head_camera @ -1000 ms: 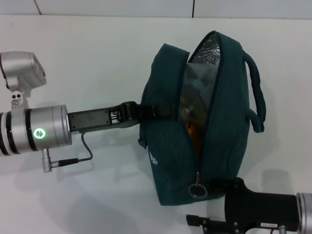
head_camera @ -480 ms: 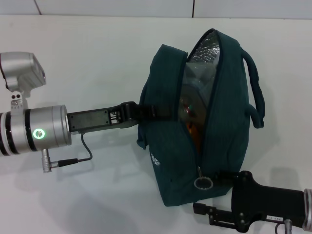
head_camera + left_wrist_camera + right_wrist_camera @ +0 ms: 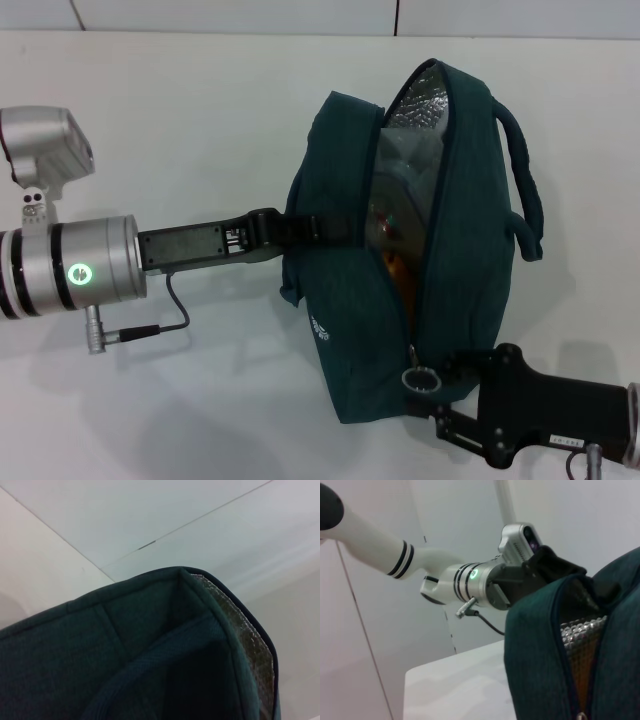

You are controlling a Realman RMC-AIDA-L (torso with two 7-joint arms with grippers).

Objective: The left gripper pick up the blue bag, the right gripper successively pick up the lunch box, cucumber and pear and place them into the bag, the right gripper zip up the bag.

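Observation:
The blue bag (image 3: pixel 350 300) stands in the middle of the white table, its zipper open along the top and the silver lining showing. My left gripper (image 3: pixel 290 230) is shut on the bag's near loop handle and holds that side. Inside I see the clear lunch box (image 3: pixel 395 190) with its red label, and below it the orange pear (image 3: pixel 398 272). The cucumber is hidden. My right gripper (image 3: pixel 442 392) is at the bag's near end, fingers apart, right next to the ring-pull (image 3: pixel 420 380). The bag also fills the left wrist view (image 3: pixel 125 650) and shows in the right wrist view (image 3: pixel 545 660).
The white table (image 3: pixel 180 120) spreads around the bag. The bag's second handle (image 3: pixel 525 190) hangs off its right side. My left arm's silver cylinder (image 3: pixel 70 275) and its cable (image 3: pixel 170 310) lie to the left of the bag. A wall edge runs along the back.
My right gripper has moved right and forward along the bag's near end and turned, its lower finger now closer under the ring-pull. The bag's lower end shifted slightly. The left arm has not moved.

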